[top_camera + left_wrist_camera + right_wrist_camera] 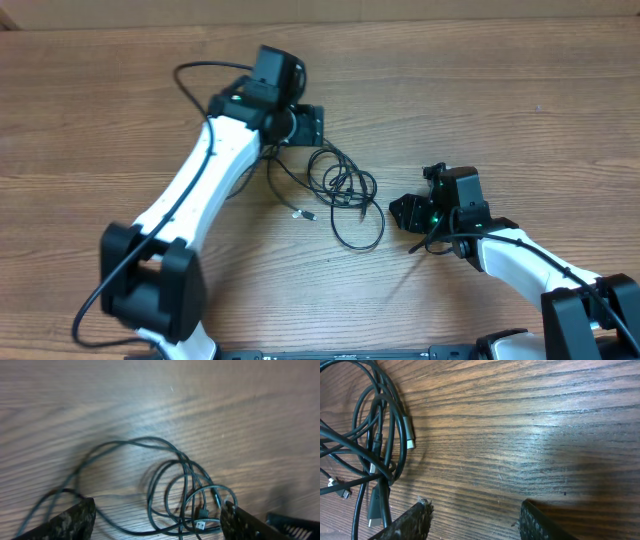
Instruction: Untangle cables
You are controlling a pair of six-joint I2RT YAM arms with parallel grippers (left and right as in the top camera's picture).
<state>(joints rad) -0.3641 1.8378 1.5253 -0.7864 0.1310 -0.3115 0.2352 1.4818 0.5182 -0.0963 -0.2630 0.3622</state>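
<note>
The left gripper (303, 126) hangs with its 2 fingers (75, 521) spread wide and nothing between them. In its wrist view the cables (185, 491) lie on the wooden table (520, 80) straight ahead of the gap, the knotted loops bunched toward the right-hand finger. The right gripper (405, 212) is also spread and empty. From its own camera the cables (375, 435) sit off to the left of both fingers (406, 522), with a silver-tipped plug (409, 442) pointing down toward them. From overhead, the tangle (345, 190) stretches diagonally between the 2 tools, its upper loops just beside the left gripper and its lowest loop near the right one. A loose end (303, 213) trails off on the left arm's side. The left gripper looks better lined up, since the knot lies dead ahead of it, whereas the right would have to shift sideways first.
</note>
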